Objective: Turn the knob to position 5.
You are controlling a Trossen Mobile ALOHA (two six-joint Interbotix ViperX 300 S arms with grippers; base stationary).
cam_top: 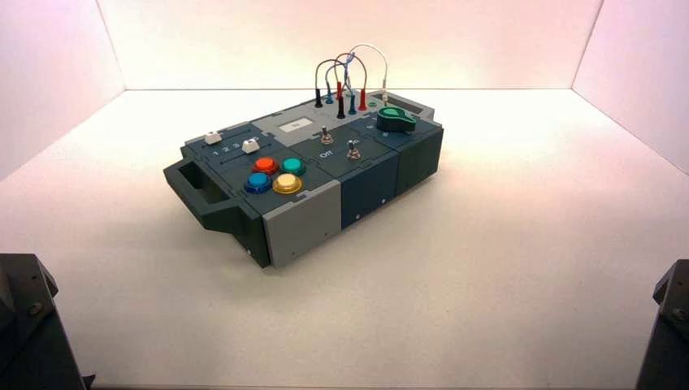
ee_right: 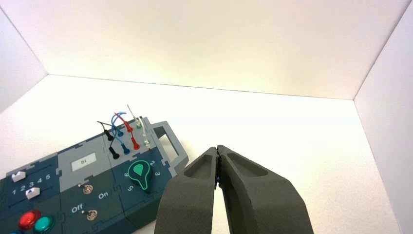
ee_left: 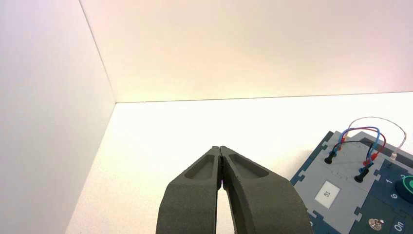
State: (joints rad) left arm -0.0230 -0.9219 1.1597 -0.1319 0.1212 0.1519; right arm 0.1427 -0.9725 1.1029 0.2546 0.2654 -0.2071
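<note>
Dark green knob (ee_right: 140, 171) on the dark blue panel at the box's far right end, near the grey handle (ee_right: 169, 140) there. In the right wrist view, turned with its tapered lobe towards the stretch between the 3 and the 5, on neither numeral; any marking under the knob or right at the lobe's tip hidden. In the left wrist view, cut off by the picture's edge.

Left gripper (ee_left: 219, 148) parked well apart from the box, beyond its left side, pressed together at the tips with nothing between. Right gripper (ee_right: 217, 147) likewise parked, on the right and well apart from the knob, also pressed together, nothing pinched. In the high view, only cut-off parts of both arms in the near corners.

Beside the knob's panel, black, blue, red and white wires (cam_top: 386, 69) in crossing loops, hard to trace from plug to plug. On the grey middle panel, a pale label (ee_right: 84, 162) with small print, too small to read surely. Nearer, two metal switches (cam_top: 327, 136), then red (cam_top: 265, 166), teal (cam_top: 293, 166), blue (cam_top: 258, 183) and yellow buttons (cam_top: 287, 184), with two white sliders (cam_top: 250, 146) towards the left end. In the right wrist view, blue button mostly cut off.
</note>
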